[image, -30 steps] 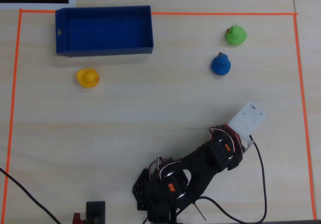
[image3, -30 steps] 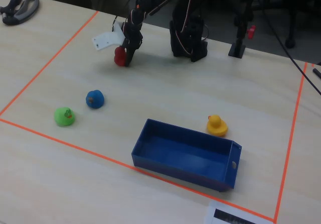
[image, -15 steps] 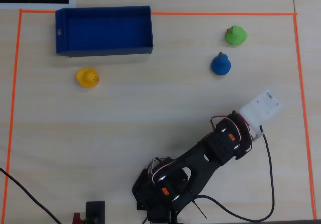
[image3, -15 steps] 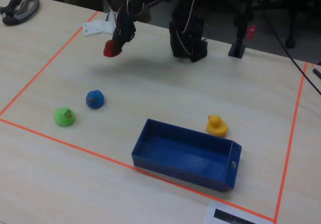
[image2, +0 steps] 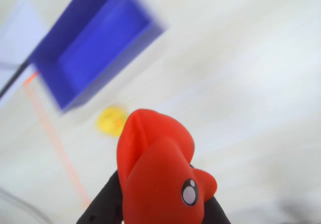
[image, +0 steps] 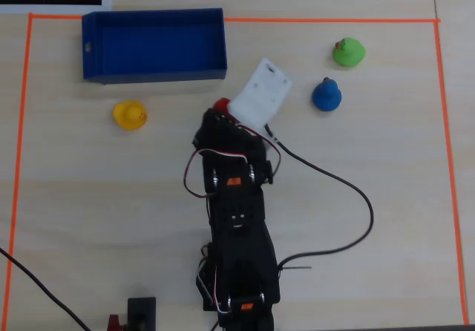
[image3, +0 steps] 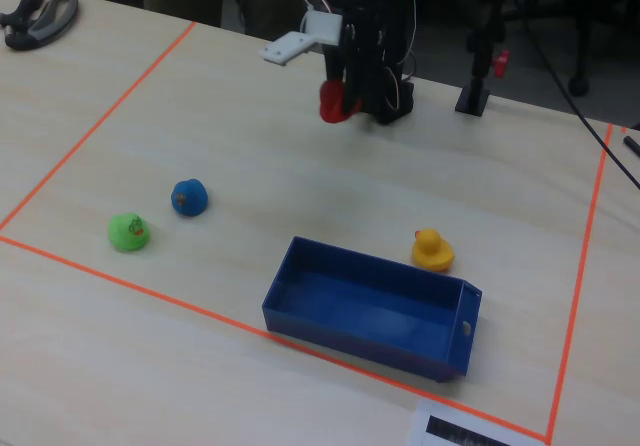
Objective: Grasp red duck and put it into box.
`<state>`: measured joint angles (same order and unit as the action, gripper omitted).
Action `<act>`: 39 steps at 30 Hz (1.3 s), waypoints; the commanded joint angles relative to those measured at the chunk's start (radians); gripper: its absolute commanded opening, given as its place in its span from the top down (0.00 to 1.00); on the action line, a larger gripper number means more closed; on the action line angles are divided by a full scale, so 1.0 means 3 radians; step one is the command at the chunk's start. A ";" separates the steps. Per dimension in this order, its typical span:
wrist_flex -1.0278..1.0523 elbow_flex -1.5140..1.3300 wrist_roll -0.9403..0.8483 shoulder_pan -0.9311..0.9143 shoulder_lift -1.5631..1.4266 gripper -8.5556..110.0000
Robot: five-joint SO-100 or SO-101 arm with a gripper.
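**Wrist view: red duck held up off the table**

Wrist view fills most of my screen with the red duck (image2: 160, 174), its beak and one eye turned toward the lower right, and I can see the black fingers (image2: 108, 204) of the end effector (image2: 155, 209) pressed against its sides from below. So I read the end effector as clamped on the duck. Behind it, blurred, lie the blue box (image2: 95, 48), the yellow duck (image2: 111, 120) and a strip of orange tape (image2: 55, 143).

From the fixed view I see the duck (image3: 335, 101) hanging in the end effector (image3: 340, 101) above the table (image3: 300, 186), clear of the surface, near the arm's base on the far side. The box (image3: 372, 311) sits well apart from it at the near edge of the taped area, open side up, nothing inside it. The yellow duck (image3: 432, 250) stands just beside the box's far long wall. The blue duck (image3: 188, 196) and the green duck (image3: 128, 232) sit near each other off to the left.

From overhead only a sliver of the red duck (image: 220, 105) shows past the white camera mount (image: 260, 92), just below the box's (image: 154, 45) right-hand corner.
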<state>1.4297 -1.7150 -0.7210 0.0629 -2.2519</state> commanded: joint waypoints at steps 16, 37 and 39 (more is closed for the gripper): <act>-0.1462 0.2091 0.0148 0.0690 0.2935 0.93; -0.0869 0.3365 -0.0261 0.0266 0.3477 0.64; -0.0644 0.3605 -0.0389 0.0128 0.3242 0.62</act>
<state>1.1812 -0.7547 -0.7915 0.1549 -1.0968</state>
